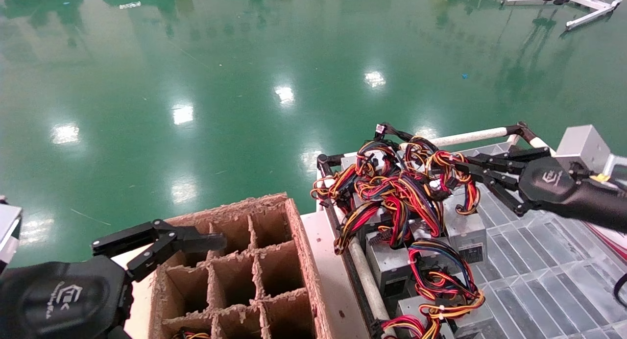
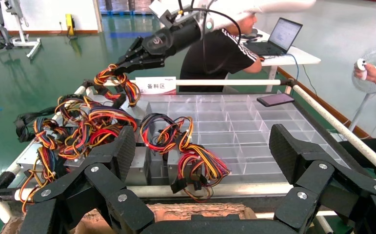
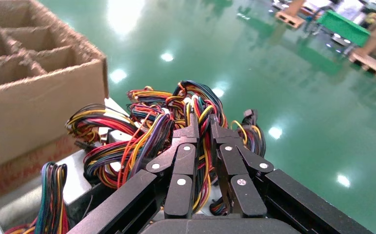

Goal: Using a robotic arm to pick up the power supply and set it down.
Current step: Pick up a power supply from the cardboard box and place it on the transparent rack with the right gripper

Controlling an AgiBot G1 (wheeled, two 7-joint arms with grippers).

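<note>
Two end effectors are in my view. On the left, my left end effector (image 1: 161, 243) hangs wide open over the rough, torn-edged cardboard divider box (image 1: 294, 260). To the right, on the worktop's clear gridded tray (image 1: 548, 280), grey sheet-metal power supplies sit under tangled red, yellow and black wires (image 1: 392, 192). My right end effector (image 3: 203, 127) is narrowed, seemingly pinching those wires. The power supply (image 1: 465, 229) is rigid and probably heavy; I'd grip its body, since wires flex and snag.
</note>
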